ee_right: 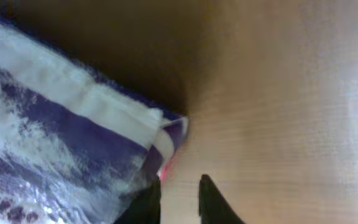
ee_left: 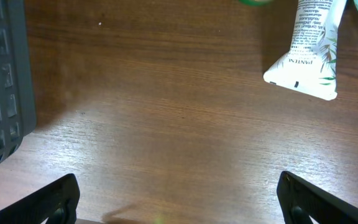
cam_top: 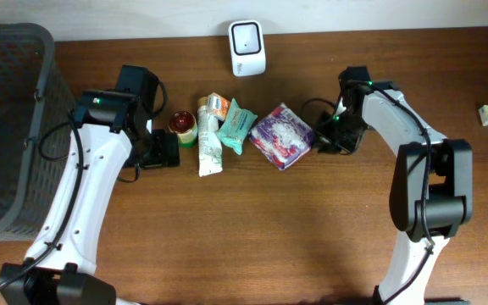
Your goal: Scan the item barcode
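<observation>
Two arms reach over a smooth brown wooden worktop (cam_top: 252,237). The soft, crinkly purple-and-white pack (cam_top: 282,135) lies near the middle, not far from the rounded white scanner (cam_top: 246,36). The right gripper (ee_right: 179,182) has its jaws almost together at the pack's corner; I cannot tell if they pinch it. The left gripper (ee_left: 178,177) has its jaws wide apart.

Glossy plastic pack (cam_top: 282,135), matt wood-grain table (cam_top: 252,237)

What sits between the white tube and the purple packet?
A teal wipes pack, seen from overhead, lies between the white tube and the purple packet.
</observation>
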Robot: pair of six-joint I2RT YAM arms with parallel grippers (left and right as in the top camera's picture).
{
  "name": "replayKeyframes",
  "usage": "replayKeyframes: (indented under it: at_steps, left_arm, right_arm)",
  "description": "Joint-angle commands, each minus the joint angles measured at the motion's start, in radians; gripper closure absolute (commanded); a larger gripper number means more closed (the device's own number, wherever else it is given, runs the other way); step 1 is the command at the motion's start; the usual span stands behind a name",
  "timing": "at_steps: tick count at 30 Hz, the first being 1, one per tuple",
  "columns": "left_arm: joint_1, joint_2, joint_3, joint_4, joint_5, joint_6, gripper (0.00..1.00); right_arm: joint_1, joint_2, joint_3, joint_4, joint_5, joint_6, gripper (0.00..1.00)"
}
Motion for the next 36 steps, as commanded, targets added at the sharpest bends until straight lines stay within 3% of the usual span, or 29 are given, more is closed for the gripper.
replayKeyframes:
  at_steps: [1,4,8,9,11,19,23,29,31,32,33,36]
  left_arm:
    - [0.003,-0.015,-0.005,-0.001,-0.008,-0.01,0.01]
    - [0.003,-0.015,-0.005,-0.001,-0.008,-0.01,0.01]
    - [0.003,-0.015,-0.005,-0.001,-0.008,-0.01,0.01]
    - [0.003,-0.015,-0.005,-0.001,-0.008,-0.01,0.01]
    - [0.003,-0.015,-0.005,-0.001,-0.008,-0.01,0.01]
    - [0.003,-0.015,-0.005,-0.001,-0.008,-0.01,0.01]
    - [0.003,-0.015,-0.005,-0.001,-0.008,-0.01,0.01]
    - [0.003,-0.015,-0.005,-0.001,-0.008,-0.01,0.01]
    - [0.003,-0.015,-0.005,-0.001,-0.008,-0.01,0.01]
    - [0.003,-0.015,-0.005,-0.001,-0.008,-0.01,0.01]
    - [0.003,-0.015,-0.005,-0.001,-0.008,-0.01,0.01]
    - [0.003,-0.015,-0.005,-0.001,-0.008,-0.01,0.01]
  right_arm:
    - [0.004,-0.007,0.005,0.093,-0.006,0.002,0.73]
    - [-0.008,-0.008,0.101,0.078,-0.084,-0.085,0.59]
    - [-0.008,-0.008,0.244,-0.134,-0.101,-0.245,0.49]
    - [-0.008,-0.008,0.254,-0.177,-0.101,-0.27,0.41]
    - [-0.007,-0.007,0.248,-0.261,-0.096,-0.286,0.35]
    - [0.114,-0.006,0.115,-0.245,-0.104,-0.269,0.35]
    - [0.156,-0.006,0.113,-0.195,0.01,-0.069,0.35]
    - [0.158,-0.006,0.05,-0.037,0.027,0.121,0.34]
    - [0.158,-0.006,0.019,0.0,0.024,0.12,0.34]
    - [0.158,-0.005,0.009,0.002,0.026,0.119,0.41]
    - [0.158,-0.005,-0.001,0.0,0.027,0.1,0.55]
    - [0.156,-0.008,0.0,-0.054,0.028,-0.042,0.57]
